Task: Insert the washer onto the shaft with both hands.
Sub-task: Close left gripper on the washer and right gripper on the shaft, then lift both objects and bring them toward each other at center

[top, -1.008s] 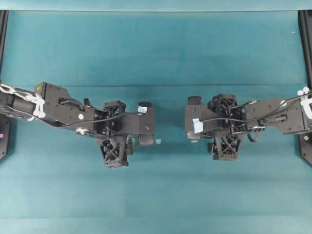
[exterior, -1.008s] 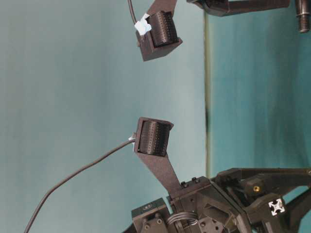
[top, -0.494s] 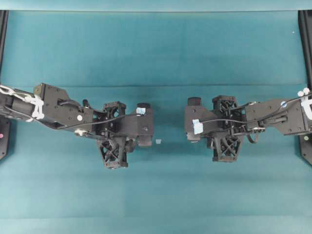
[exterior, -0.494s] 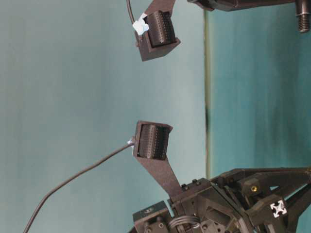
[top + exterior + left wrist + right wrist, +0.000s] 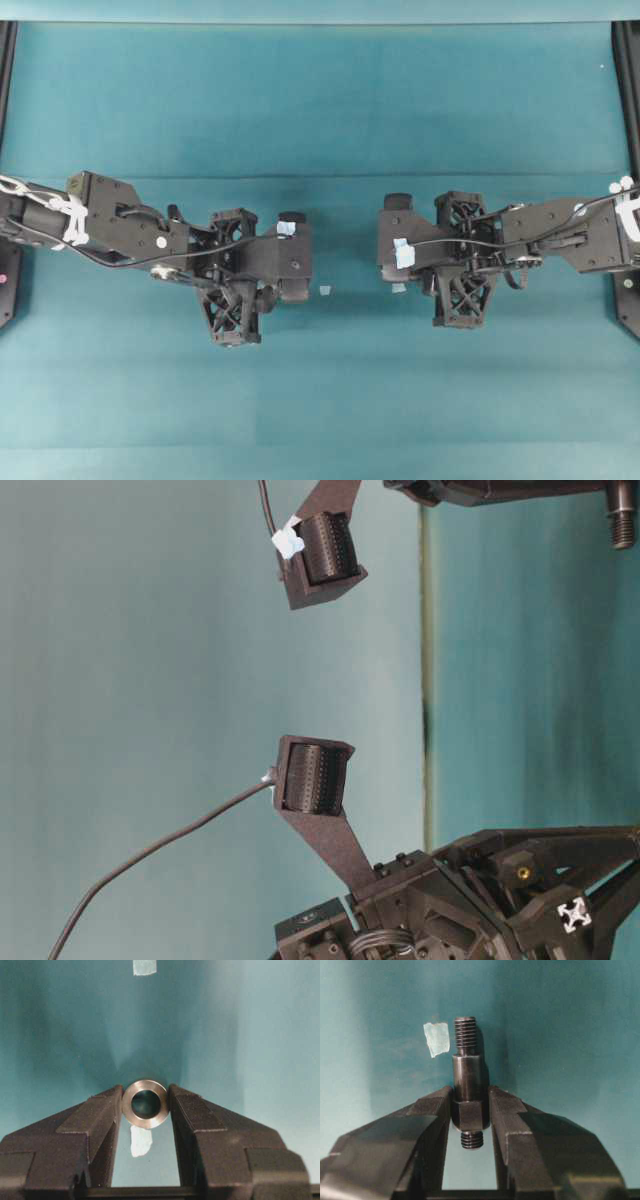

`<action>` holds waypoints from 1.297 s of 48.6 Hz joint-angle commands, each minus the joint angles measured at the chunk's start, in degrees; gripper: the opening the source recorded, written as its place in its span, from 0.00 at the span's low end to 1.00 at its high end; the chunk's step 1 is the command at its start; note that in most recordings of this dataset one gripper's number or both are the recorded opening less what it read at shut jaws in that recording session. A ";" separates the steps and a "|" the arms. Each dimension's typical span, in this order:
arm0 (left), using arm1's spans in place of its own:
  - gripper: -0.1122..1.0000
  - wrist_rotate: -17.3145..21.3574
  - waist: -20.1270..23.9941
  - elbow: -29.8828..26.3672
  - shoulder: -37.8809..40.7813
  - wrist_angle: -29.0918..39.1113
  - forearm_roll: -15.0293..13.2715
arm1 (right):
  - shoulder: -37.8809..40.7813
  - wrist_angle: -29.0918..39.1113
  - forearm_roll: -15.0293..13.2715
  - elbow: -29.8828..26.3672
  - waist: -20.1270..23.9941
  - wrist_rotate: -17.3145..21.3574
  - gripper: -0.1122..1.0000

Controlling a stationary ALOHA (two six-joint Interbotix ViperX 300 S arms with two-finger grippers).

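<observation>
From overhead, the left gripper (image 5: 300, 268) is hiding what it is carrying – only its own camera is showing the washer (image 5: 145, 1104), a thick silvery ring with a dark round hole, sitting pinched between the two fingertips (image 5: 107, 1105) with its hole facing the lens. One pale tape square (image 5: 140, 1140) is lying on the green cloth (image 5: 320, 110) behind the ring, partly covered by it.

The right gripper (image 5: 467, 1105) is clamping the shaft (image 5: 467, 1082) between its fingers – a dark stepped rod lying level, its threaded tip poking beyond the fingertips and a shorter threaded stub showing between them. Overhead, the shaft is hidden too.
</observation>
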 commanded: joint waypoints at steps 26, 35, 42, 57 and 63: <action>0.43 -0.18 -0.09 0.44 -2.29 0.09 0.09 | -2.11 -2.72 3.78 -0.18 0.18 0.18 0.10; 0.43 -0.09 -0.09 1.49 -4.04 -0.53 0.09 | -3.87 -4.66 5.62 0.53 0.18 0.26 0.10; 0.43 -0.09 -0.09 2.81 -5.36 -3.25 0.18 | -5.45 -7.38 6.50 1.67 0.18 0.35 0.10; 0.43 0.53 -0.09 6.86 -8.00 -14.15 0.09 | -8.00 -13.27 7.47 5.54 0.18 0.62 0.10; 0.43 0.35 -0.09 8.35 -8.70 -18.11 0.09 | -9.14 -17.58 7.56 7.73 0.18 0.62 0.10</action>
